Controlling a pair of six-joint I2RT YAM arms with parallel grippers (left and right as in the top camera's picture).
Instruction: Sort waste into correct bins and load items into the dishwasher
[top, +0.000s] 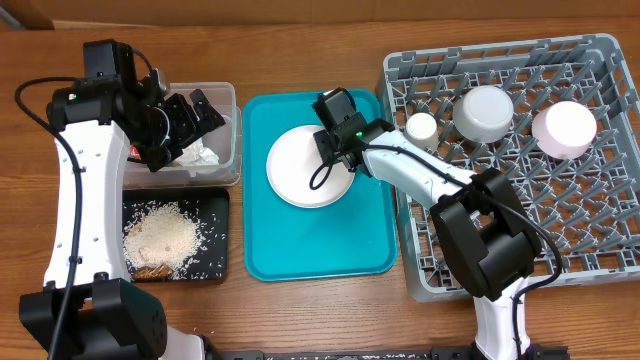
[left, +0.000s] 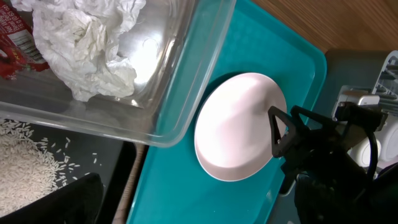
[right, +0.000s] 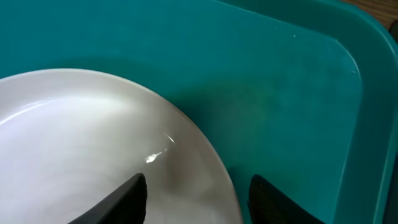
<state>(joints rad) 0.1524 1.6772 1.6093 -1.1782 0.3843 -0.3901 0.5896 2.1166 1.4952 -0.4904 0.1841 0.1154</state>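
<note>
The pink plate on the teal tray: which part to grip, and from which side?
Grip the plate by its right rim, from the rack side: it lies flat on the tray, so only the thin edge offers hold, and the right tool straddles it.

Table (top: 300, 310), tub (top: 237, 140), black tray (top: 215, 215), teal tray (top: 310, 245), rack (top: 590, 240)

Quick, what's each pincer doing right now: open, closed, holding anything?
Left pincer: open, empty, above the clear tub.
Right pincer: open, straddling the rim of the plate, not gripping it yet.
</note>
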